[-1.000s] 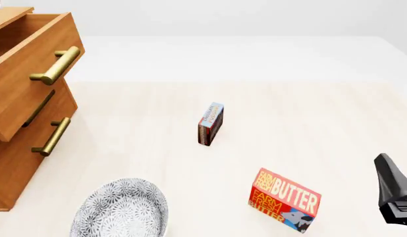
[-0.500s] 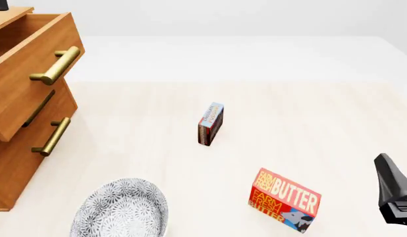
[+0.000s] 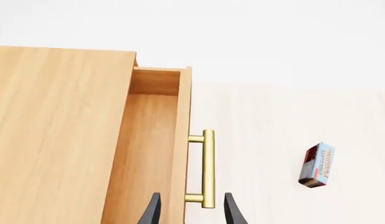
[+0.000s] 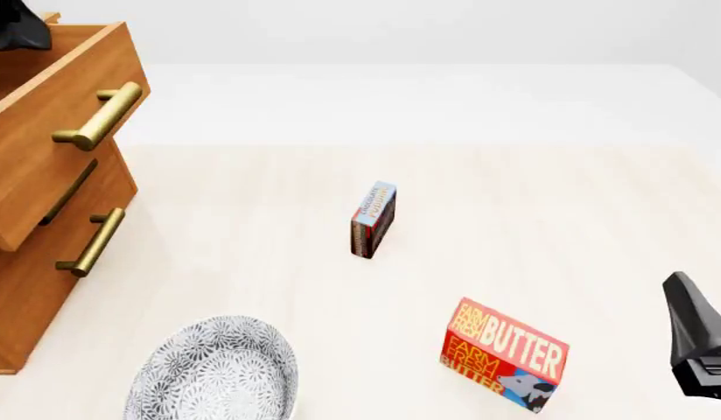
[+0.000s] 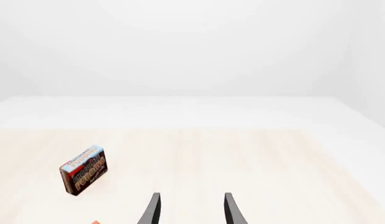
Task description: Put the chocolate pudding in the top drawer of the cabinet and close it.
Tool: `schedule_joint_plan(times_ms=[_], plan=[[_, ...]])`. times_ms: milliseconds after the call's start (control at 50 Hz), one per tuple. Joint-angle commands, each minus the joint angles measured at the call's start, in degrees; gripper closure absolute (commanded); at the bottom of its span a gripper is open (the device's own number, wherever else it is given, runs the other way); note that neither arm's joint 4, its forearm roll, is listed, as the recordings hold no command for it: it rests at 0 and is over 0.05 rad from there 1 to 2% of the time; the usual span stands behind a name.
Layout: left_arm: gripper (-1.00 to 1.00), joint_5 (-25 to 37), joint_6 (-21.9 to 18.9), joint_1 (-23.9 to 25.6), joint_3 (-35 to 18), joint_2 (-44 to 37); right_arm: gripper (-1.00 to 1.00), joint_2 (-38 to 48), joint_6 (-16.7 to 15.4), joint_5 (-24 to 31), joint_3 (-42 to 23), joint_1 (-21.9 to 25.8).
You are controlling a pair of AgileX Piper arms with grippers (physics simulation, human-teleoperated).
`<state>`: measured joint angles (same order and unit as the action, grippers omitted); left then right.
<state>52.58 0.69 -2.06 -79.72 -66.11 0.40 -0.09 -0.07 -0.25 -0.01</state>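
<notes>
The chocolate pudding [image 4: 374, 219] is seen on edge at mid-table, untouched, well apart from both grippers. The left gripper [image 3: 191, 211], spread and empty, is held above the pulled-out top drawer [image 3: 156, 149] beside its brass handle [image 3: 207, 169]; the right gripper [image 5: 191, 209], likewise spread, is kept low at the table's right, beyond the butter box [image 4: 504, 353], apparently awaiting the pickup.

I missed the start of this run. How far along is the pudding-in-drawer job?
Done: the top drawer of the cabinet stands pulled open. In hand: nothing; the left gripper hangs open above the drawer handle, and the right gripper is open and empty. Left: the chocolate pudding stands on the table, ungrasped; it needs picking, placing, then closing the drawer.
</notes>
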Motion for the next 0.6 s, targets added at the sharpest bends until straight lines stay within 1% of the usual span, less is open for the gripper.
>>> schedule_joint_plan(times_ms=[20, 220, 600], plan=[[-1.00, 2.2, 0.2, 0.2, -0.5, -1.9, -1.00, 0.0, 0.0, 0.0, 0.0, 0.0], [-1.00, 2.9, -0.1, -0.1, -0.5, -2.9, -1.00, 0.0, 0.0, 0.0, 0.0, 0.0], [-1.00, 2.2, 0.1, -0.3, 0.9, -3.2, -1.00, 0.0, 0.0, 0.0, 0.0, 0.0]])
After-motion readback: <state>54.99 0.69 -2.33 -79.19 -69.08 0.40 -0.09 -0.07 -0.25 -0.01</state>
